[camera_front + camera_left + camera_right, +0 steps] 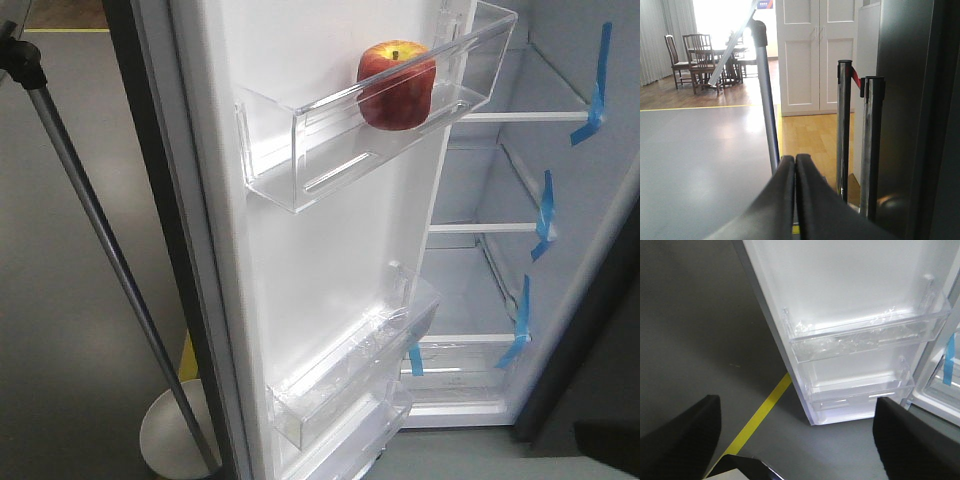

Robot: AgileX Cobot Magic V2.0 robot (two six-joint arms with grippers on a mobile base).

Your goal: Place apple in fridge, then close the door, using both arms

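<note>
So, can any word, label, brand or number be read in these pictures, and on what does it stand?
No text can be read in any view.
Sign at the top edge of the left wrist view: some marks, too small and blurred to read.
Blue tape: blank.
Apple: no sticker shows.
Bins: no label or brand shows.

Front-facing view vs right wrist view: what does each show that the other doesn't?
Front only: the apple sitting in the upper door bin, plus the slanted silver pole. Right wrist only: the right gripper, open. Both: the door open, white inside, with its lower clear bins and blue tape.
</note>
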